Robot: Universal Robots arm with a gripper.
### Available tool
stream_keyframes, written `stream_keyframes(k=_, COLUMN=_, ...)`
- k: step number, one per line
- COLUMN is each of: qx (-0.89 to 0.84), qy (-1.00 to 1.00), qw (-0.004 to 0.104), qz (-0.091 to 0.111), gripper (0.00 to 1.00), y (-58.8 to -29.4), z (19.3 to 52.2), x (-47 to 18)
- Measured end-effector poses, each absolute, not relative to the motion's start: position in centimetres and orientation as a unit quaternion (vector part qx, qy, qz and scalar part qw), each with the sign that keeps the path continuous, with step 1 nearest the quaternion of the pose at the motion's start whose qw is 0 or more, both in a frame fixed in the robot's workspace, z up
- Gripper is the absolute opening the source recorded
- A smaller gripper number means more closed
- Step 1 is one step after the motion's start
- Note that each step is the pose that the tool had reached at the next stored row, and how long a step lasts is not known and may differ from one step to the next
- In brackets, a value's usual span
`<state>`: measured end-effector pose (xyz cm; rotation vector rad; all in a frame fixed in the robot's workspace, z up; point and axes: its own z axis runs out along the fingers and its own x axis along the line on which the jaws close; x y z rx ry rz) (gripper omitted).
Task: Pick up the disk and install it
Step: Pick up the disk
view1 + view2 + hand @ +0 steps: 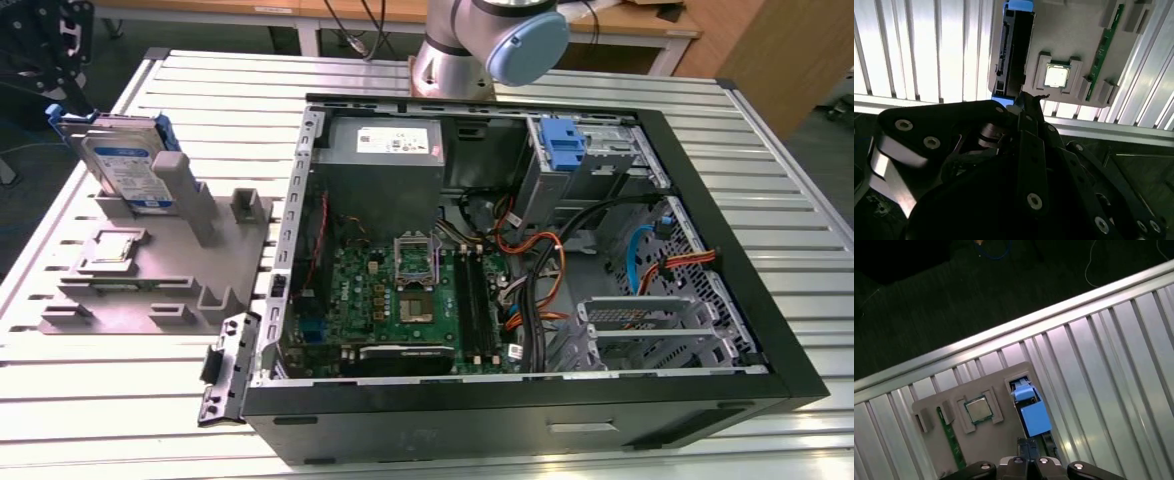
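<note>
— Where is the disk found?
— The disk [127,165] [1011,50] [1034,419] is seen standing on edge in a slot of the grey holder [174,290], in the upper part of the exterior view's left, well apart from the open computer case [534,412].
— And the tool?
— In both wrist views the gripper [1026,100] [1028,444] is seen above the disk, apart from it. Its jaws are pressed together and nothing is gripped.
— What else is placed there?
— A small square chip [118,248] [1057,76] [978,409] is set in a pocket of the holder, just beside the disk. The holder is borne by the slatted table [107,405].
</note>
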<state>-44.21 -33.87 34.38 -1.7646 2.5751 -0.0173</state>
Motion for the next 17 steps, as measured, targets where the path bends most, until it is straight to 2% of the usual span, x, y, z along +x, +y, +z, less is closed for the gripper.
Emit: stream_keyframes(k=17, qx=-0.593, qy=0.805, qw=0.010, qz=-0.005, gripper=0.10, y=-33.87, z=34.38, x=-44.21)
